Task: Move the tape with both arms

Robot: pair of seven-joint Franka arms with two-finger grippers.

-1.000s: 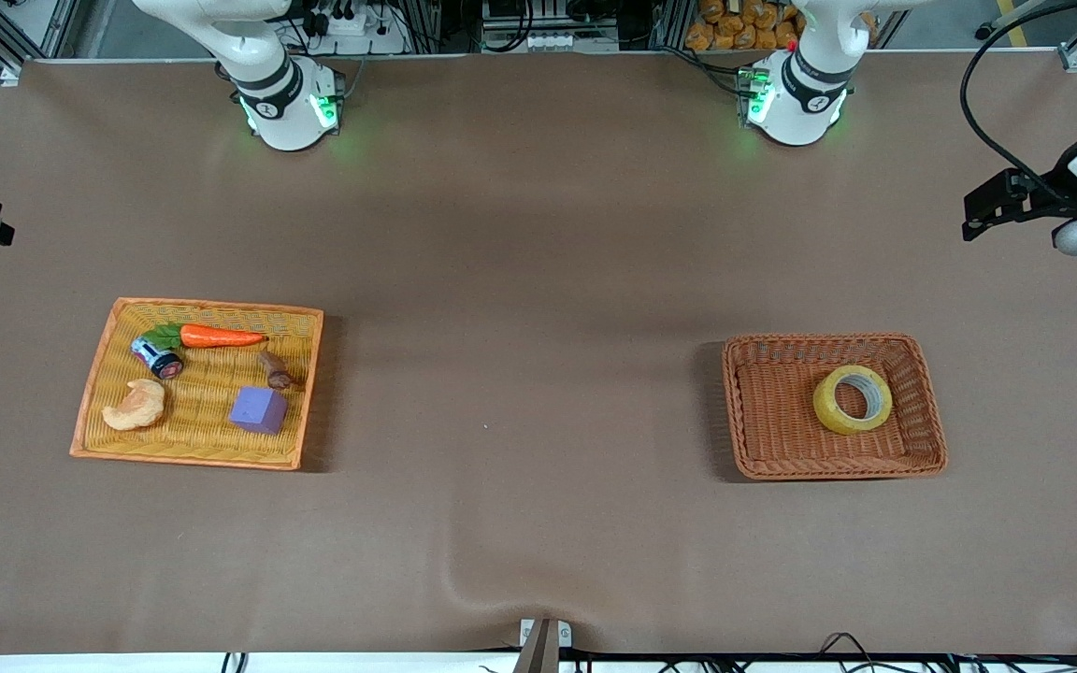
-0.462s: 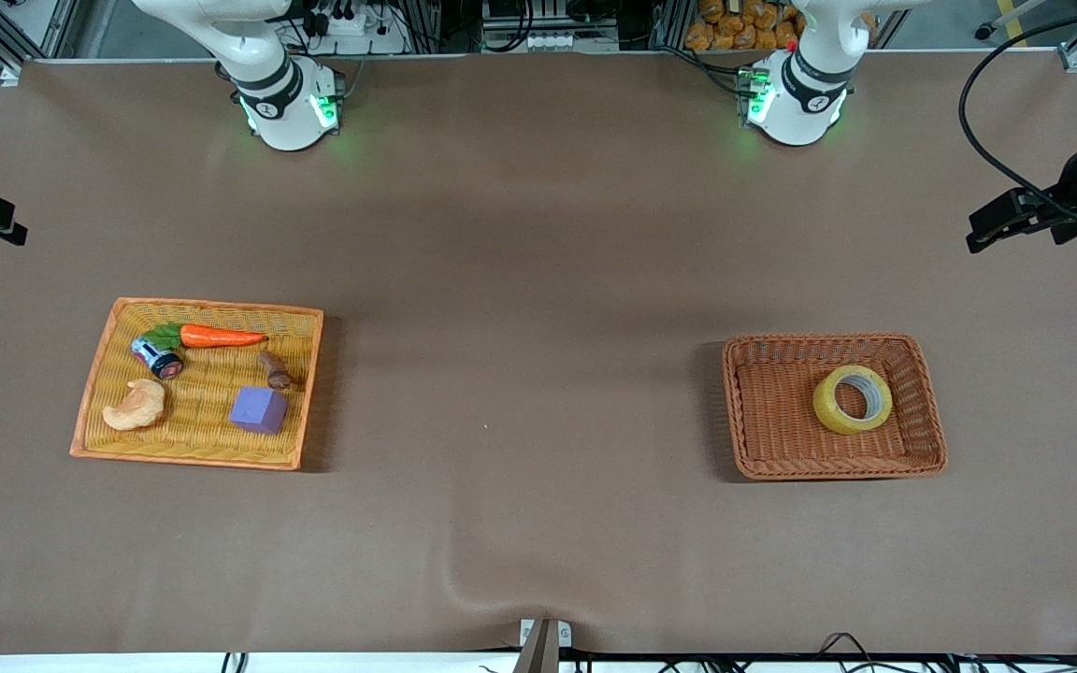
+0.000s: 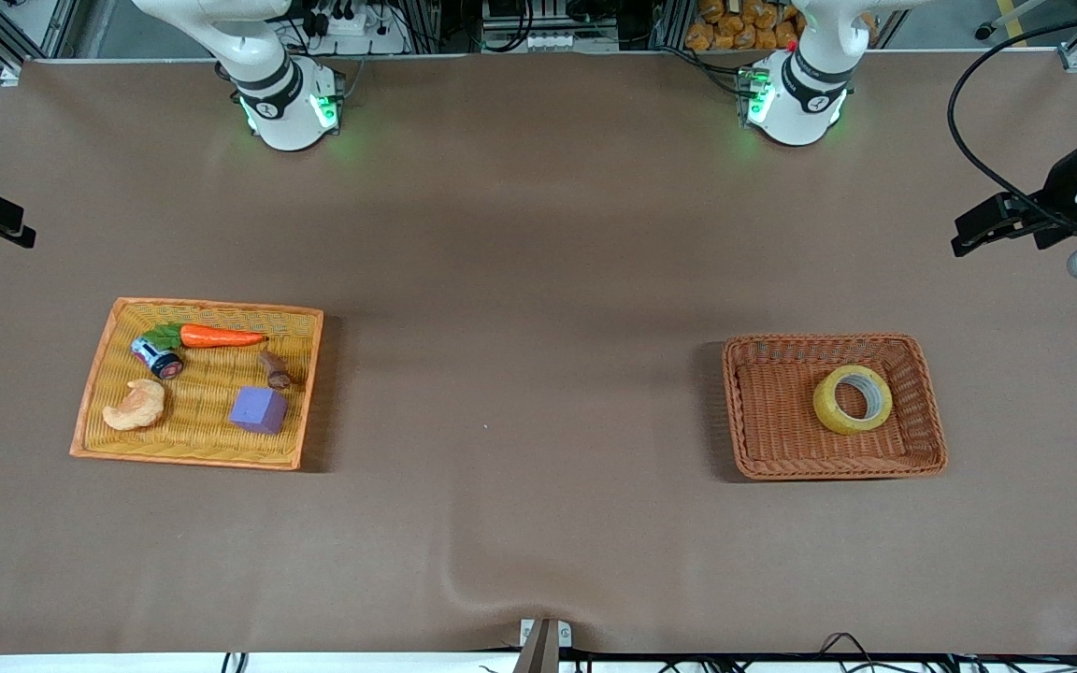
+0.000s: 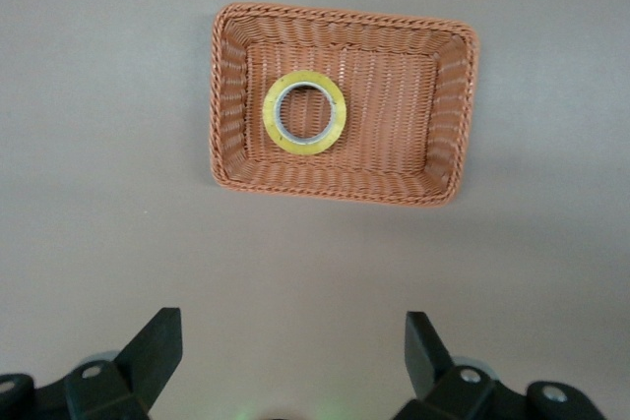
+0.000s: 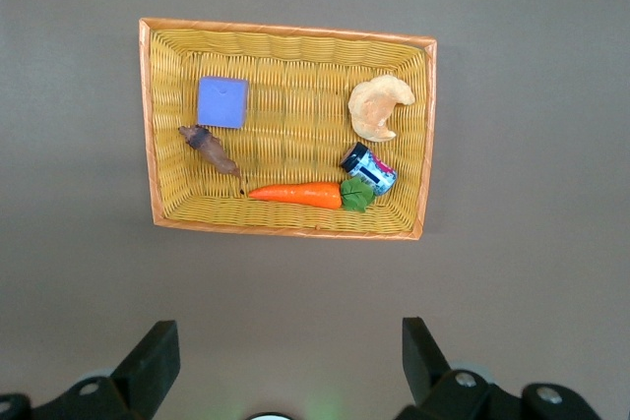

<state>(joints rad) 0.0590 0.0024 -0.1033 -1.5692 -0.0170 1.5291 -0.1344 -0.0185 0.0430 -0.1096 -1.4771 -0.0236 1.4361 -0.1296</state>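
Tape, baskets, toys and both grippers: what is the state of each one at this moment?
tape: lying flat in the brown basket, not held.
yellow basket: holds carrot, purple cube, croissant toy, small can, brown piece.
left gripper: open, empty, high over the table.
right gripper: open, empty, high over the table.

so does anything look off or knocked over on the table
Nothing stands out. The tape lies flat in the brown basket; the toys sit inside the yellow tray. The cloth has one small wrinkle at the edge nearest the front camera.
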